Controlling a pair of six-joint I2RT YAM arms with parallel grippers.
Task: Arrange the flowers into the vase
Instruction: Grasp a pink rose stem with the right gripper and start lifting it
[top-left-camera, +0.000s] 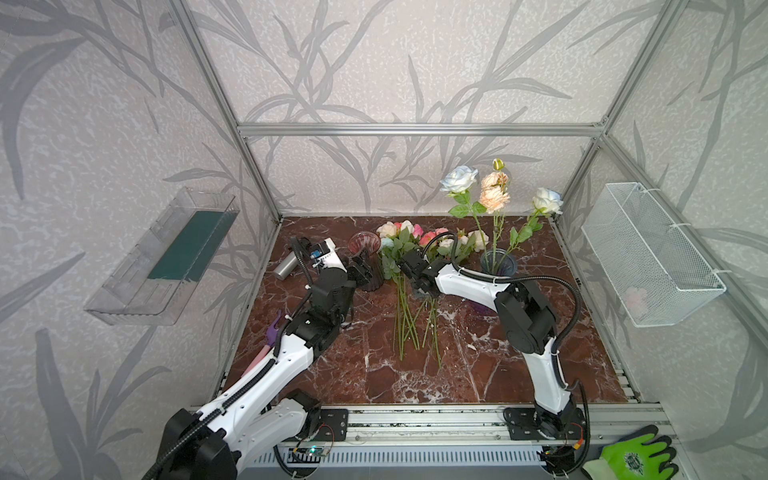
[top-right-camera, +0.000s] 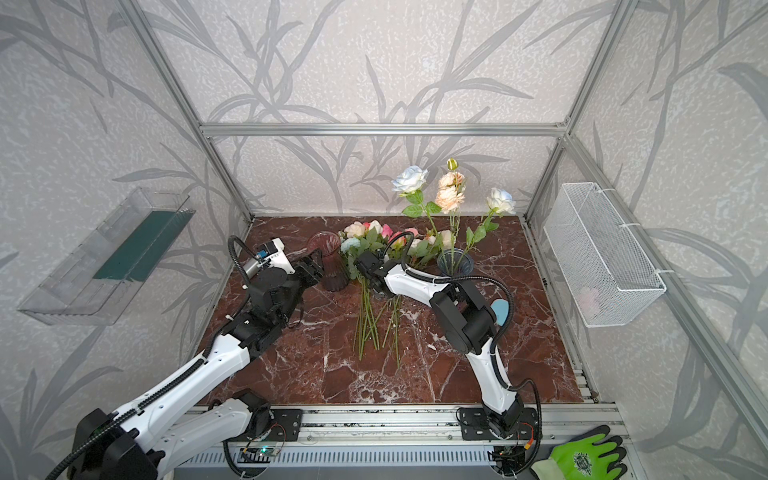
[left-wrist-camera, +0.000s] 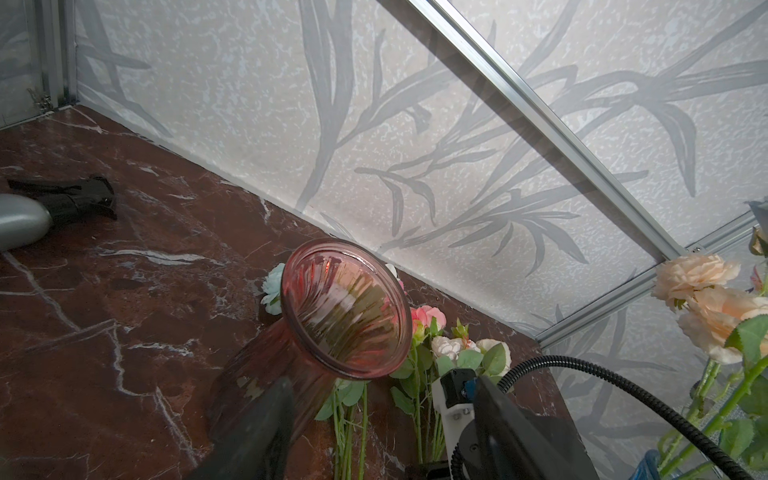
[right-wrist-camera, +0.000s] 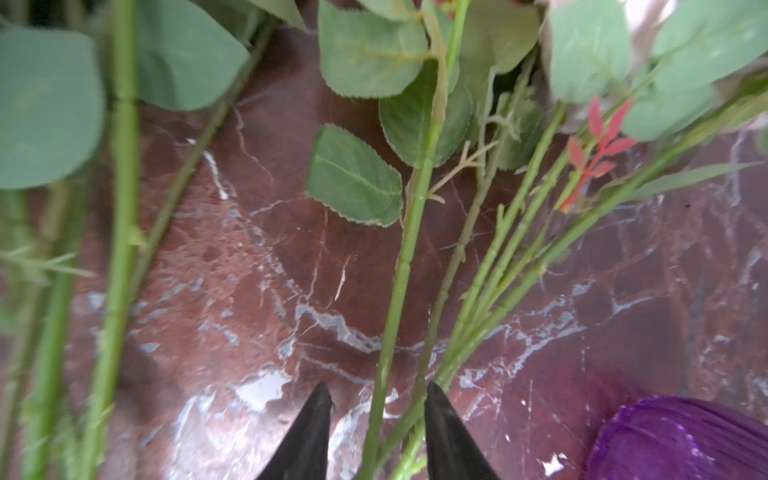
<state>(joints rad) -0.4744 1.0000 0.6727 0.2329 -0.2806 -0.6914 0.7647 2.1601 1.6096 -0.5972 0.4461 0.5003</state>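
A bunch of flowers lies on the marble table, heads (top-left-camera: 415, 237) toward the back wall and green stems (top-left-camera: 405, 320) toward the front. My right gripper (right-wrist-camera: 377, 386) is low over these stems, open, its jaws apart with a few stems (right-wrist-camera: 395, 299) between them. A clear bluish vase (top-left-camera: 498, 262) at the back right holds a pale blue rose (top-left-camera: 459, 179), peach blooms (top-left-camera: 494, 195) and a white rose (top-left-camera: 547, 201). An empty pink ribbed vase (top-left-camera: 365, 257) stands left of the bunch. My left gripper (top-left-camera: 360, 270) is open beside it.
A silver spray bottle (top-left-camera: 284, 266) lies at the back left. A purple vase (right-wrist-camera: 681, 440) lies by the right arm. A clear shelf (top-left-camera: 162, 257) hangs on the left wall and a white mesh basket (top-left-camera: 648, 253) on the right. A green glove (top-left-camera: 636, 457) rests outside the front rail.
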